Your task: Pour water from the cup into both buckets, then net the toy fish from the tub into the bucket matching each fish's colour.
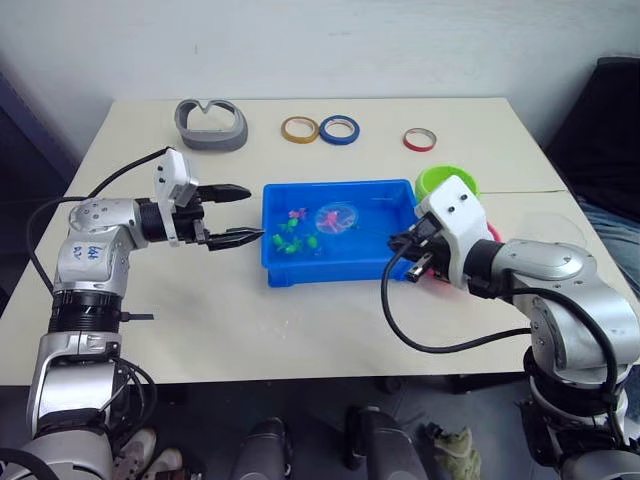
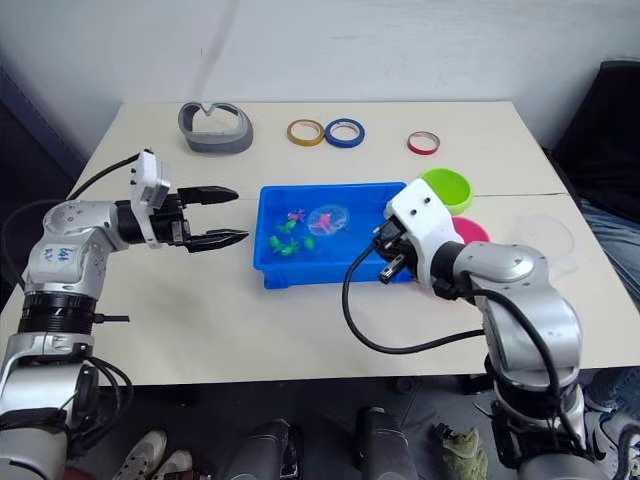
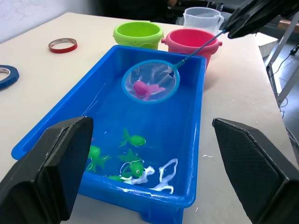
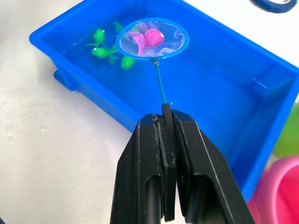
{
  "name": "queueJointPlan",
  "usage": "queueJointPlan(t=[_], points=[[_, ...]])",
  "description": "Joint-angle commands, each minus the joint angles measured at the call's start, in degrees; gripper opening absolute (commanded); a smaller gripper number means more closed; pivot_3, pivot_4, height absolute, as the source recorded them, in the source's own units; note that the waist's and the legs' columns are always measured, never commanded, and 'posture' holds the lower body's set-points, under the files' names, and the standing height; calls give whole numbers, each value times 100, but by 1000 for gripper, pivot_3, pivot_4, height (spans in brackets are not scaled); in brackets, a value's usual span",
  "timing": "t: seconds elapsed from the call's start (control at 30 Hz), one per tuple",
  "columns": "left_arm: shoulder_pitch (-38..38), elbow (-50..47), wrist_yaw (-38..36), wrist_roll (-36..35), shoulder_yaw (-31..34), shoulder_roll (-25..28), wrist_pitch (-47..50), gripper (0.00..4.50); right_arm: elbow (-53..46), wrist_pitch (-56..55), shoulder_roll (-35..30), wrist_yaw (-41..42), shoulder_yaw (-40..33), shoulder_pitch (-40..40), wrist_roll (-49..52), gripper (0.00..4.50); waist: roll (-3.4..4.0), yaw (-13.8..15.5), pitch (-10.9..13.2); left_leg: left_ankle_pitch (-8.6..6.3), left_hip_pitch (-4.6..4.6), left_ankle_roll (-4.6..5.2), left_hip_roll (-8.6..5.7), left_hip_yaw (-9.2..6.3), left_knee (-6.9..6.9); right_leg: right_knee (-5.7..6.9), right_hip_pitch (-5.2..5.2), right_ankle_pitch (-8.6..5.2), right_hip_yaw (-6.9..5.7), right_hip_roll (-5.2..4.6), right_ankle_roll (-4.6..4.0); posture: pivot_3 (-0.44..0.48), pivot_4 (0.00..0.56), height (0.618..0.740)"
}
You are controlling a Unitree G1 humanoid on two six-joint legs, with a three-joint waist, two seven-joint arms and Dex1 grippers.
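Your right gripper (image 4: 168,122) had its black fingers clamped on the thin dark stick handle of the small blue-rimmed hoop net (image 4: 152,40). The handle ran straight out from the fingers over the shallow bright blue plastic tub (image 1: 400,262), and a pink toy fish (image 4: 150,37) lay in the hoop. The round pink bucket (image 3: 192,40) sat just beyond the tub's far end, on the right arm's side, so the lift and swing looked like that arm's job. Your left gripper (image 1: 232,215) hovered at the tub's other end, fingers spread wide and empty.

Pink fish (image 4: 150,37) in net (image 4: 152,40) over tub (image 4: 261,107)
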Motion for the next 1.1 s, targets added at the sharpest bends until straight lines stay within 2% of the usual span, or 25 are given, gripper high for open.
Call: queueJointPlan(t=[0.03, 0.23, 0.47, 0.63, 0.87, 1.1], points=[[-108, -91, -97, -138, 51, -14, -37, 4469, -280, -8, -171, -148, -472, 73, 272, 0, 0, 2, 0, 0, 0, 0, 0, 0, -1, 1, 0, 0, 0, 0, 0, 0, 150, 713], [-452, 325, -263, -51, -90, -250, -197, 4469, -637, 141, -591, -229, -1364, 282, 610, 0, 0, 29, 0, -4, -2, 7, 0, -1, -3, -4, 0, 0, 1, 0, 0, 0, 150, 713], [-1104, 1301, -492, 134, -316, -726, -686, 4469, -1257, 647, -1507, -205, -2450, 934, 819, 0, 0, 62, 0, -10, -8, 18, -2, -3, -3, -16, 1, 1, -2, 0, 2, 0, 150, 713], [-1394, 1829, -655, 237, -386, -942, -969, 4469, -1462, 726, -1935, -253, -2929, 1421, 887, 0, 0, 23, 0, -12, -10, 20, 2, 1, -5, -30, 2, 4, -4, 6, 7, 0, 150, 713], [-1631, 2236, -794, 331, -399, -1126, -1173, 4469, -1620, -97, -2504, -642, -2834, 2565, 677, 0, 0, 30, 0, -12, -9, 20, 0, 1, -17, -42, 2, 6, -3, 5, 10, 0, 150, 713], [-1732, 2462, -878, 407, -412, -1191, -1317, 4469, -1576, -1538, -3360, -972, -2421, 3538, 204, 0, 0, 48, 0, -11, -10, 21, -1, 2, -19, -48, 3, 7, -4, 6, 12, 0, 150, 713]])
